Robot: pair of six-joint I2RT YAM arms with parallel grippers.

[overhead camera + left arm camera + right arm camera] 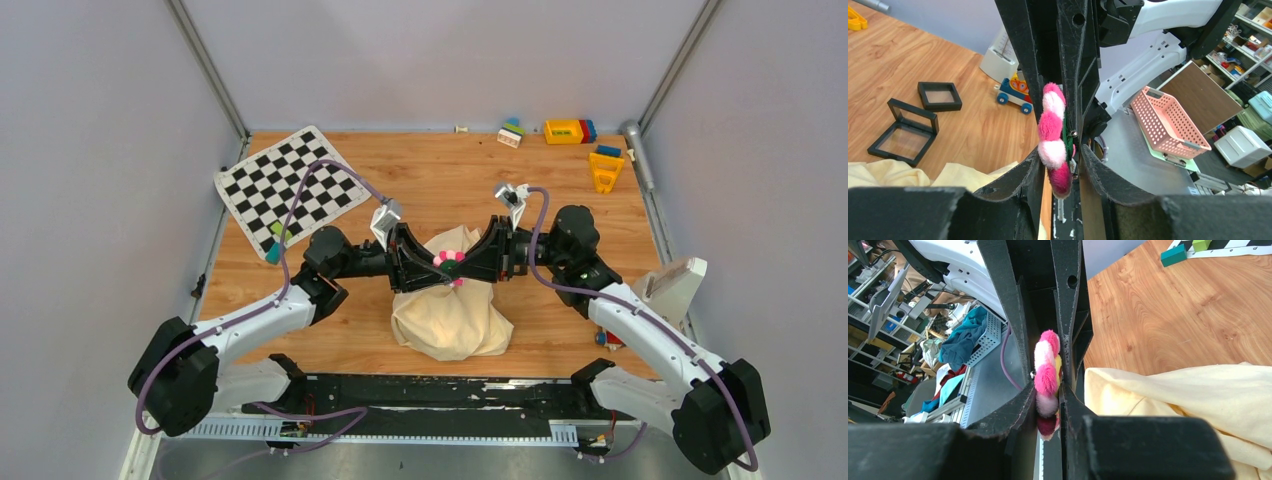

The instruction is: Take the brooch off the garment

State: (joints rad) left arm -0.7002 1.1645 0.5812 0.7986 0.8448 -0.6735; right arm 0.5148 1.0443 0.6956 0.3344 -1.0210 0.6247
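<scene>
Brooch (pixel 449 262): sitting mid-table, over the far part of the cream garment (pixel 450 322).
Right gripper (pixel 1048 396): clamping the brooch.
Left gripper (pixel 1060 155): flanking the brooch from the left; cannot tell if it is gripping.

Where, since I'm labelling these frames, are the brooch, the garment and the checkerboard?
brooch (pixel 1050 127): left wrist view, on a pink petal.
garment (pixel 455 320): top external view, on the bunched near part of the cream cloth.
checkerboard (pixel 290 185): top external view, on the middle of the board.
</scene>
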